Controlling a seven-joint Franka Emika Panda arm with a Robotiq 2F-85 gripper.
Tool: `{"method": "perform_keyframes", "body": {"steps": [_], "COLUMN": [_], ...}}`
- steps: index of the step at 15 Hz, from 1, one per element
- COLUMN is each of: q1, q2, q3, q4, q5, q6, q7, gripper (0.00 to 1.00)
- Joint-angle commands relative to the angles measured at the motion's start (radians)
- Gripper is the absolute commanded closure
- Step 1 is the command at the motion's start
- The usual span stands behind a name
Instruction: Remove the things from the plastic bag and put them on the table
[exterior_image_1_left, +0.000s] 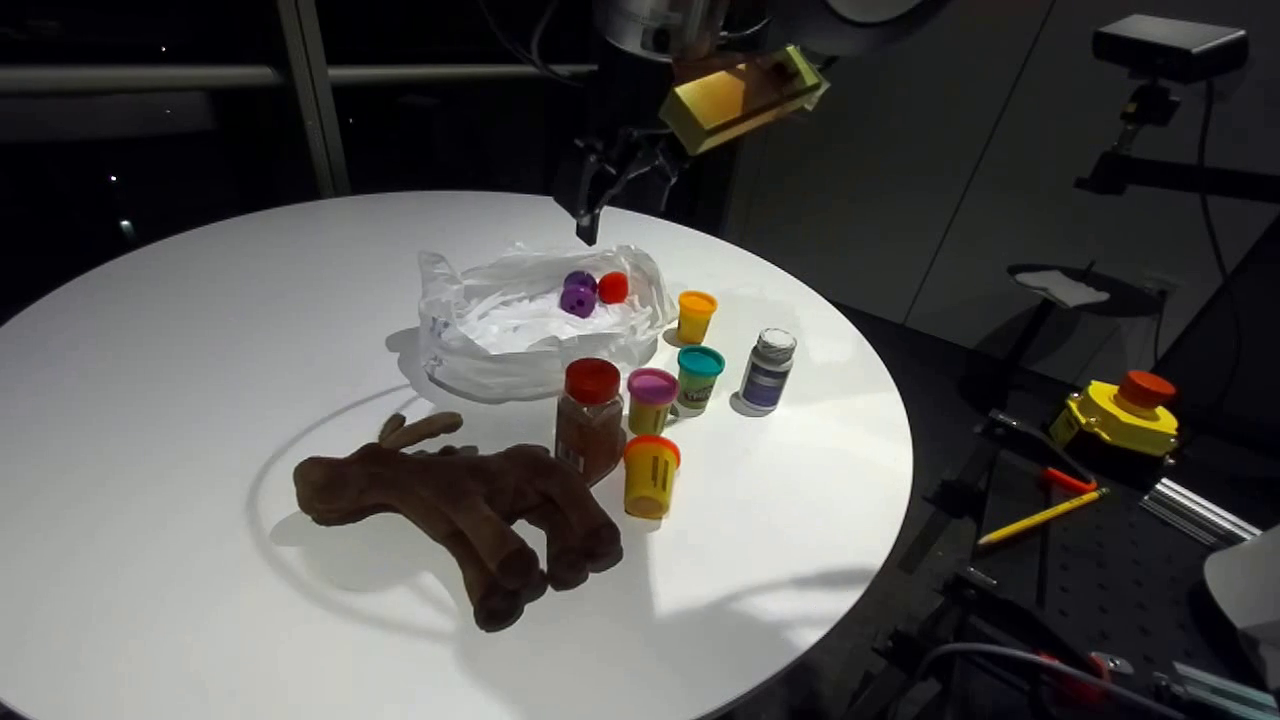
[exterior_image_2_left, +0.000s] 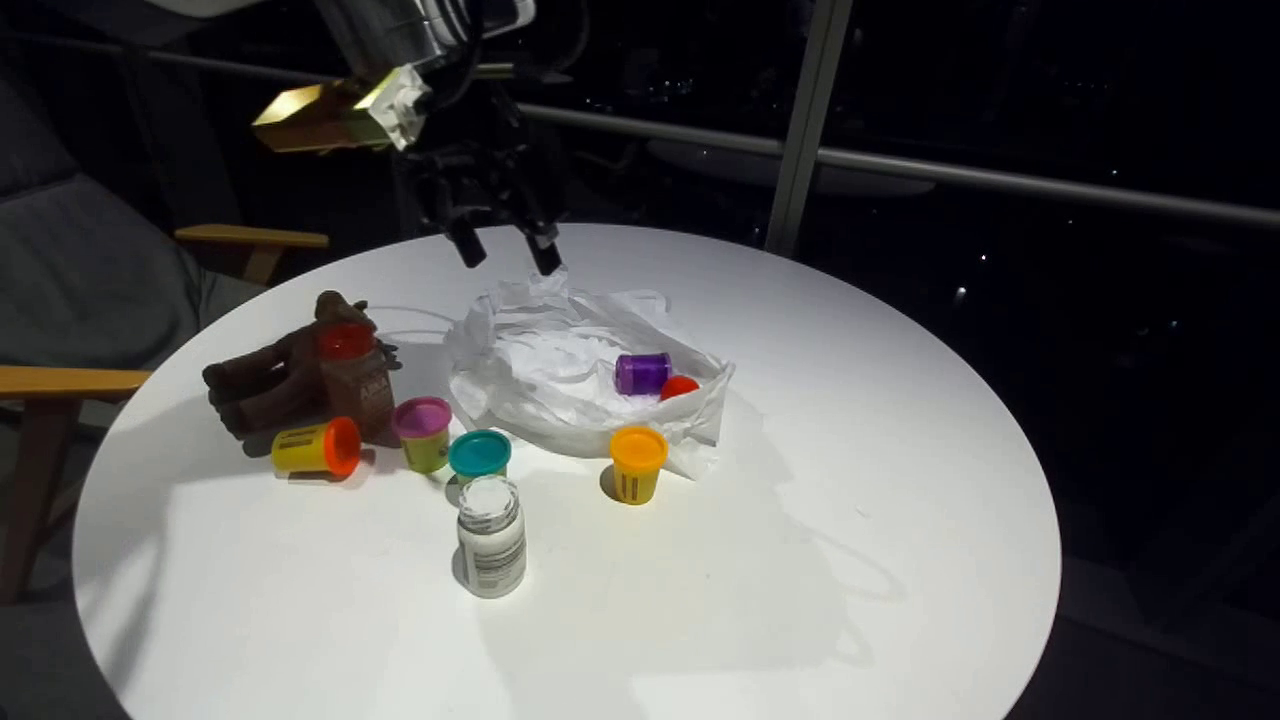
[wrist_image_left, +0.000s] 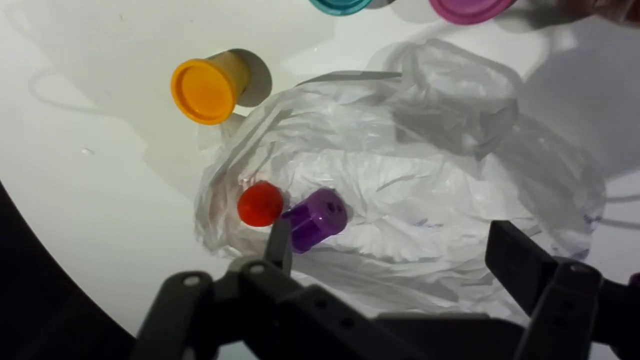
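Wrist view: fingers apart w/ nothing gripped, above the plastic bag, where a purple jar lies next to a round red item. For the lift, prob. best to line up across the jar's narrow side & pinch it w/o catching the bag. White bottle on worktop, in both exterior views, isn't in wrist view.

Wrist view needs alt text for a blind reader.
An open, empty black robot hand hangs over a crinkled whitish plastic bag holding a round red object and a purple plastic cylinder. Outside the bag, an orange-lidded yellow tub stands on the white tabletop.
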Motion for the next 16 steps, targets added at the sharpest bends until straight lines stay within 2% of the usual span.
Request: {"method": "perform_keyframes", "body": {"steps": [1,5,9,12,16], "q1": [-0.046,-0.078,-0.079,-0.063,-0.055], "q2": [0.175,0.373,0.520,0.593,0.663], "q3": [-0.016,-0.019,-0.035,-0.067,-0.103], "q4": [0.202,0.389,0.555,0.647,0.744], "q5": [0.084,0.276,0.450,0.513,0.532], "q6": [-0.053,-0.118,-0.141,-0.125,-0.156], "q7": [0.062,0.077,0.139,0.243,0.370], "gripper": [0.00,0.00,0.00,0.00,0.00]}}
